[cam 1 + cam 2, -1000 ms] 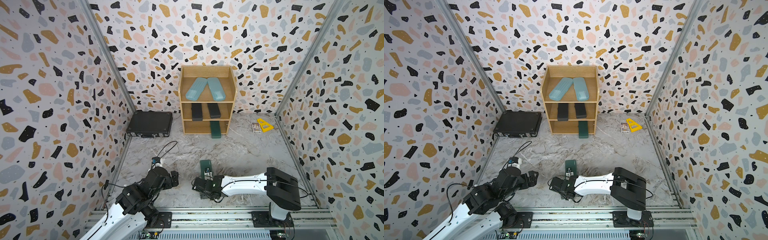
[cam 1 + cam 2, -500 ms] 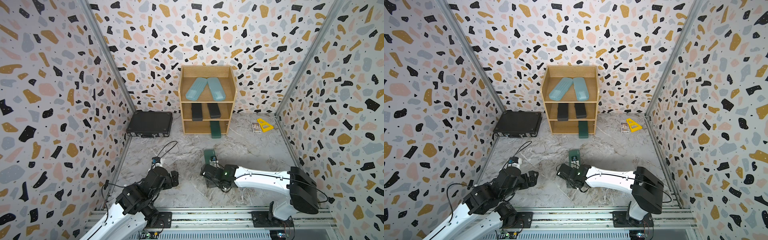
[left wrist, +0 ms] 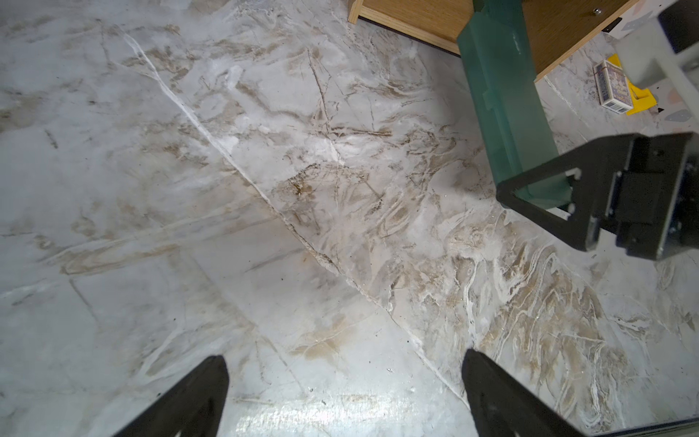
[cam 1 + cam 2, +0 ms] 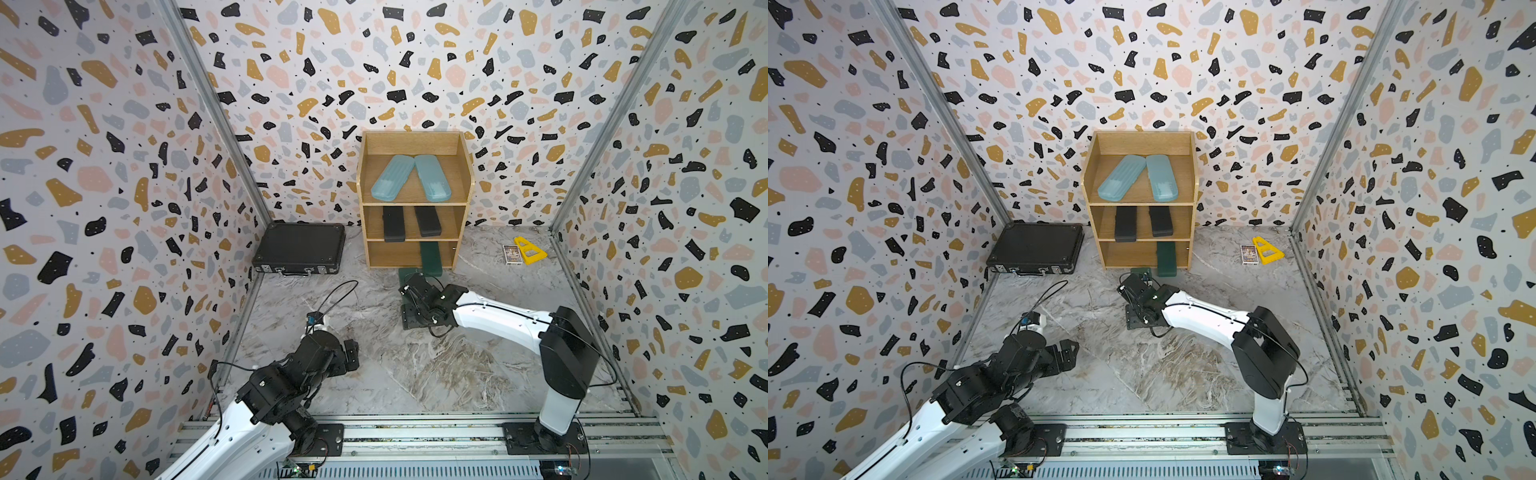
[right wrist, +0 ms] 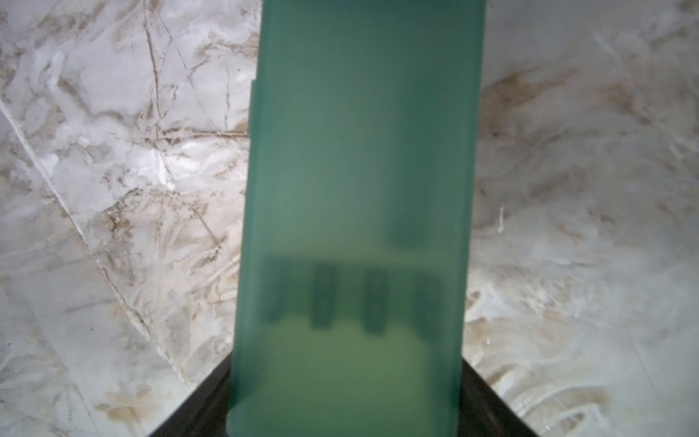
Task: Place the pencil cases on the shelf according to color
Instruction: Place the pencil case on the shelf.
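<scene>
Left wrist view: right claw (image 3: pixel 529 193) grips green case (image 3: pixel 503 94) before shelf (image 3: pixel 416 22); left claw (image 3: pixel 344 359) gapes.

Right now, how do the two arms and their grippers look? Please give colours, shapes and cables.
Both arms have white links and black joint housings. These are the left arm and the right arm, which has a large black elbow block. Thin black cables loop along both. The left gripper and right gripper are black, with tapering fingers.
</scene>
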Robot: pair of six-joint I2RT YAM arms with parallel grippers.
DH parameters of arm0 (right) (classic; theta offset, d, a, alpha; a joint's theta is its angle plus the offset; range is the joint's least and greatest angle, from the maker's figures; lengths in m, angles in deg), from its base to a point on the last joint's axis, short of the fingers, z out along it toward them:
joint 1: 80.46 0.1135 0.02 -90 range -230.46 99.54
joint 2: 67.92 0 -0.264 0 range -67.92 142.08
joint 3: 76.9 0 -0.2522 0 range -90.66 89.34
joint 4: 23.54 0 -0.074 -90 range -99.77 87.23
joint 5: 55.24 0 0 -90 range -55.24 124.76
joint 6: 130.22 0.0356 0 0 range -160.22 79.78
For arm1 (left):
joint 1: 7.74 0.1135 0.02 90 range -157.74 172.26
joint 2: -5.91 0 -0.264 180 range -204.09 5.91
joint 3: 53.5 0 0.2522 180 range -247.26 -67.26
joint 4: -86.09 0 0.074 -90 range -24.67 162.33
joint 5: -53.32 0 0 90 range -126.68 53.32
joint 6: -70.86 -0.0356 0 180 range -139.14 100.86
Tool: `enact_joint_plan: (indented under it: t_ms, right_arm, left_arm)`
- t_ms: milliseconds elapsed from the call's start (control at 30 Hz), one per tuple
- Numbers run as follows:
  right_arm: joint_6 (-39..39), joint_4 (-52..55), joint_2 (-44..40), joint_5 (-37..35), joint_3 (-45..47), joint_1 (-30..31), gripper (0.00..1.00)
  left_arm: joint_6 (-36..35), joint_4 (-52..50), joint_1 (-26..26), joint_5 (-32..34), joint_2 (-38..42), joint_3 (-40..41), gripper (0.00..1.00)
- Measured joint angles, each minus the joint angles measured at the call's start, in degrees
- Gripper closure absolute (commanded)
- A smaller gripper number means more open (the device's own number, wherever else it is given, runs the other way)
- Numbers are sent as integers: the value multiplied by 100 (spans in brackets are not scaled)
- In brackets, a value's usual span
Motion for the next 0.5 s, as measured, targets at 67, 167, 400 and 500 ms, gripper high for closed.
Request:
enact_joint_plan:
  t_ms: [67,167,400,500]
  right_arm:
    - [-63,-55,278,146,-269,-101,79]
    - [-111,-140,664,310,-638,-232,79]
    - [-116,-234,1403,474,-1449,-498,79]
    - [-70,-249,1644,531,-1733,-608,79]
  left_arm:
    - [2,50,0,48,-26,0,0]
    - [2,138,0,96,-79,-11,0]
    - [-66,249,13,278,-444,-310,0]
    - [-116,280,96,343,-472,-409,0]
